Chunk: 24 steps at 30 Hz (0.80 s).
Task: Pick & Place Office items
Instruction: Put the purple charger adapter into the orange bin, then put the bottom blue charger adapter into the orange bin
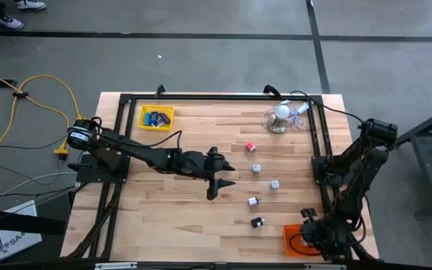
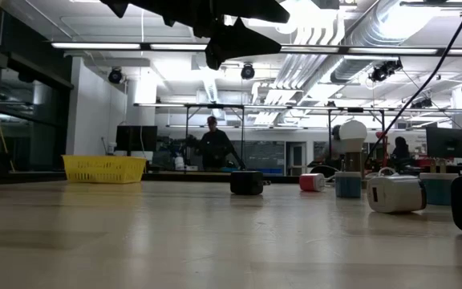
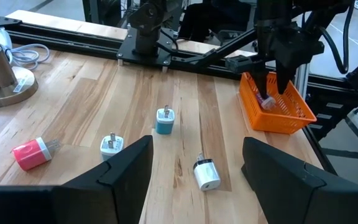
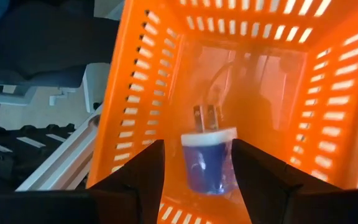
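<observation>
Several small plug adapters lie on the wooden table: a red one (image 1: 251, 147), a white one (image 3: 110, 145), a blue one (image 3: 164, 121), a silver-white one (image 3: 206, 175) and a black one (image 1: 257, 222). My left gripper (image 1: 217, 190) hangs open and empty above the table's middle, left of them; it also shows in the left wrist view (image 3: 197, 143). My right gripper (image 4: 197, 165) is open and reaches down into the orange tray (image 1: 295, 238) at the near right. Its fingers stand on either side of a blue adapter with a white prong end (image 4: 207, 162) inside the tray. My right gripper has one finger (image 4: 253, 168) right beside the blue adapter's side (image 4: 227, 163), and I cannot tell whether it touches. The other finger stands apart from the adapter with a gap. The fingers come from above, pointing down into the tray.
A yellow tray (image 1: 156, 118) with blue pieces stands at the far left. A white ball-shaped lamp with a clear wiry tangle (image 1: 282, 116) stands at the far right. A black frame (image 1: 201, 96) runs round the table. A person stands in the room beyond (image 2: 212, 144).
</observation>
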### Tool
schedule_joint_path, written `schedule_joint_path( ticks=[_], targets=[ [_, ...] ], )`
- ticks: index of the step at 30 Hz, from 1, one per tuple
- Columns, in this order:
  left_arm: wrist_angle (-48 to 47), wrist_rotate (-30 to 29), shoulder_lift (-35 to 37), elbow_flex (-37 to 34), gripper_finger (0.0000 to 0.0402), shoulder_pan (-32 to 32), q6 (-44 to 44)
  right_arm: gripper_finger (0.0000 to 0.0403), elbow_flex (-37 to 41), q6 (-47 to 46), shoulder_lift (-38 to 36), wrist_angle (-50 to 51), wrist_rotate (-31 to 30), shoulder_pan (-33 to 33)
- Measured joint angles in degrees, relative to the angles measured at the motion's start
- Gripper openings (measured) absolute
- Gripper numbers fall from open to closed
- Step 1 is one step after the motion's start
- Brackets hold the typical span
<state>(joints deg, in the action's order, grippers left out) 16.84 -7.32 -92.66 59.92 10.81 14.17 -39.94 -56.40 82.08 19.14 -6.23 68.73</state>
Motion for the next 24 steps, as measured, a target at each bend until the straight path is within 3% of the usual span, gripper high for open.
schedule_joint_path(
  ticks=[13, 24],
  targets=[
    [0.0, 0.0, 0.0, 0.0, 0.0243, 0.0, 0.0, 0.0173, -1.6, 8.3, 0.0, -0.5, 9.7, -7.0],
    [0.0, 0.0, 0.0, 0.0, 0.0243, 0.0, 0.0, 0.0173, -12.4, 18.4, 0.0, 5.3, 9.3, -9.4]
  ],
)
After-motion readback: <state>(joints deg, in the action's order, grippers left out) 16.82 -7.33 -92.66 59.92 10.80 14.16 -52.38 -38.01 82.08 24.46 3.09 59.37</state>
